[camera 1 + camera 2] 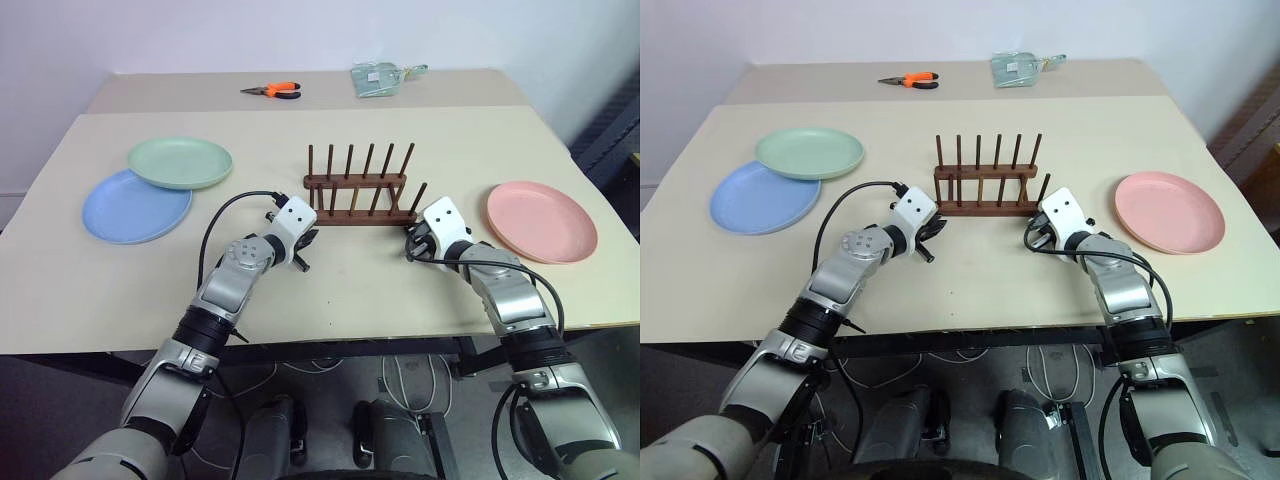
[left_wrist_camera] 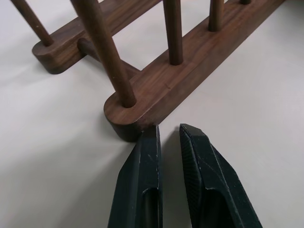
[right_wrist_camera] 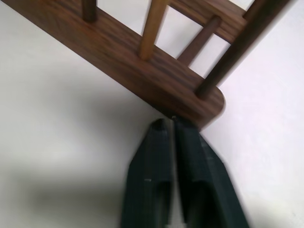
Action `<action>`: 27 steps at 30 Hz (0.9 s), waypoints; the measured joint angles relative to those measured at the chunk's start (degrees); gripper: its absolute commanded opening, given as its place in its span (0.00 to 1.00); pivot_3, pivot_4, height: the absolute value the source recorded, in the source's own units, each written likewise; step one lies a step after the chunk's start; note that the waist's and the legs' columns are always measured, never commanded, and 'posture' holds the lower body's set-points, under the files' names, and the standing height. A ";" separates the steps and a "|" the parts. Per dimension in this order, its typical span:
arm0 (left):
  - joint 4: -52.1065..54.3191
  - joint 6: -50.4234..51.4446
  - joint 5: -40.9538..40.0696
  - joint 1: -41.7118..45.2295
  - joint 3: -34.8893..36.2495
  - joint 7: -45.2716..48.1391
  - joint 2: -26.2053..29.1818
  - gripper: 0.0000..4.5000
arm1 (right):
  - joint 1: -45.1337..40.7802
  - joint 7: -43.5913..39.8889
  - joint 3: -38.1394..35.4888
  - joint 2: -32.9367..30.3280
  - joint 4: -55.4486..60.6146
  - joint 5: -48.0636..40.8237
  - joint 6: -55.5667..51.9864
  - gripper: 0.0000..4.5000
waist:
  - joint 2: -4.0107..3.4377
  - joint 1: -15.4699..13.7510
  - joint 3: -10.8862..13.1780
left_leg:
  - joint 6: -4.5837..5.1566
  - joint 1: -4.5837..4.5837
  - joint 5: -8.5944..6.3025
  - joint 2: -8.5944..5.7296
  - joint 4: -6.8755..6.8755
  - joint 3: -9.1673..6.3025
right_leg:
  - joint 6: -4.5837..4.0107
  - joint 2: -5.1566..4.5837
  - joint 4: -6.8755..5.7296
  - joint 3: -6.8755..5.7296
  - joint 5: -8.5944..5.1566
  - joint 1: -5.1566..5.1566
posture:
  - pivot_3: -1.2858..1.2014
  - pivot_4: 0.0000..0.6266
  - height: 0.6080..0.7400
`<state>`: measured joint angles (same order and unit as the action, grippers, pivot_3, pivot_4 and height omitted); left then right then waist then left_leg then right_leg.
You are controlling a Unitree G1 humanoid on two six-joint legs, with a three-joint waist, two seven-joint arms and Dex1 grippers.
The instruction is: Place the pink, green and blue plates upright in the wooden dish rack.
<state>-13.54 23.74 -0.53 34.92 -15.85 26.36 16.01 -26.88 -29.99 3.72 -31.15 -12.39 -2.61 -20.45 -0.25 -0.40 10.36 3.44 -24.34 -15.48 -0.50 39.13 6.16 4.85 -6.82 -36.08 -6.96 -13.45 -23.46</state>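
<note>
The wooden dish rack (image 1: pixel 352 214) stands empty at the table's middle. The pink plate (image 1: pixel 541 221) lies flat to its right. On the left, the green plate (image 1: pixel 180 162) rests partly over the blue plate (image 1: pixel 130 208). My left gripper (image 2: pixel 169 135) sits low on the table at the rounded left end of the rack's near rail (image 2: pixel 190 61); its fingers are almost together with a thin slit and hold nothing. My right gripper (image 3: pixel 172 124) has its fingers pressed together, tips against the right end of the near rail (image 3: pixel 118 52).
Orange-handled pliers (image 1: pixel 273 90) and a greenish packet (image 1: pixel 380 77) lie on the far table section. The table's front edge runs just behind both wrists.
</note>
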 measured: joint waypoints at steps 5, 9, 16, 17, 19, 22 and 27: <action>16.48 1.89 -4.26 -10.55 1.17 8.66 6.76 0.14 | 5.37 -3.54 -6.76 -12.41 5.61 0.03 -0.81 0.95 | -0.09 0.10 0.08 | -0.01 -0.10 -0.01 0.00 -0.06 0.01 | 0.02 -0.04 0.06 0.02 -0.04 -0.11 | 0.52 0.24 1.00; 27.45 4.57 -10.16 -13.57 1.98 14.54 9.01 0.14 | 7.10 -6.31 -10.28 -19.06 7.25 0.12 -2.23 0.95 | -0.05 -0.09 0.06 | -0.18 -0.01 -0.10 0.03 -0.03 -0.03 | 0.00 -0.06 0.07 0.01 -0.04 -0.02 | 0.52 0.24 1.00; 31.04 6.22 -12.52 -13.74 1.83 17.52 10.82 0.14 | 4.72 -4.30 -7.72 -17.12 -4.33 3.08 -1.68 0.90 | -0.08 0.19 0.07 | -0.02 -0.04 0.00 0.03 -0.01 0.02 | 0.01 -0.01 0.05 0.02 -0.04 -0.03 | 0.52 0.24 1.00; 31.04 6.24 -12.53 -13.27 1.56 17.52 10.63 0.14 | 3.74 -4.01 -7.31 -17.06 -5.80 3.49 -1.17 0.83 | -0.07 0.17 0.07 | -0.02 -0.04 0.00 0.03 0.00 0.02 | 0.01 0.00 0.05 0.02 -0.03 -0.03 | 0.52 0.24 1.00; 31.08 6.83 -12.57 -12.20 1.23 17.44 10.26 0.14 | 1.61 -2.86 -6.96 -16.18 -9.76 4.19 -0.02 0.67 | -0.06 0.11 0.07 | -0.01 -0.04 0.00 0.03 0.00 0.02 | 0.02 0.02 0.05 0.01 -0.04 -0.01 | 0.52 0.24 1.00; 31.11 7.41 -12.56 -12.02 1.20 17.17 10.26 0.14 | 0.18 -2.18 -6.32 -15.08 -13.27 4.73 2.53 0.33 | -0.06 -0.05 0.07 | 0.00 -0.05 0.00 0.02 -0.01 0.02 | 0.04 0.02 0.07 0.01 -0.05 -0.01 | 0.52 0.24 1.00; 31.88 8.04 -12.57 -12.43 1.24 17.10 10.90 0.14 | -0.20 -0.75 -5.00 -15.09 -15.53 7.04 7.17 0.01 | -0.06 -0.16 0.07 | 0.00 -0.04 0.00 0.02 0.00 0.02 | 0.04 0.03 0.07 0.01 -0.05 0.00 | 0.52 0.24 1.00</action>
<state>18.34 31.78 -13.10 22.50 -14.61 43.46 26.91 -27.08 -30.74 -1.27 -46.24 -27.93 4.43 -13.28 -0.30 -0.56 10.43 3.43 -24.39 -15.48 -0.48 39.13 6.18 4.90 -6.80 -36.01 -6.95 -13.50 -23.46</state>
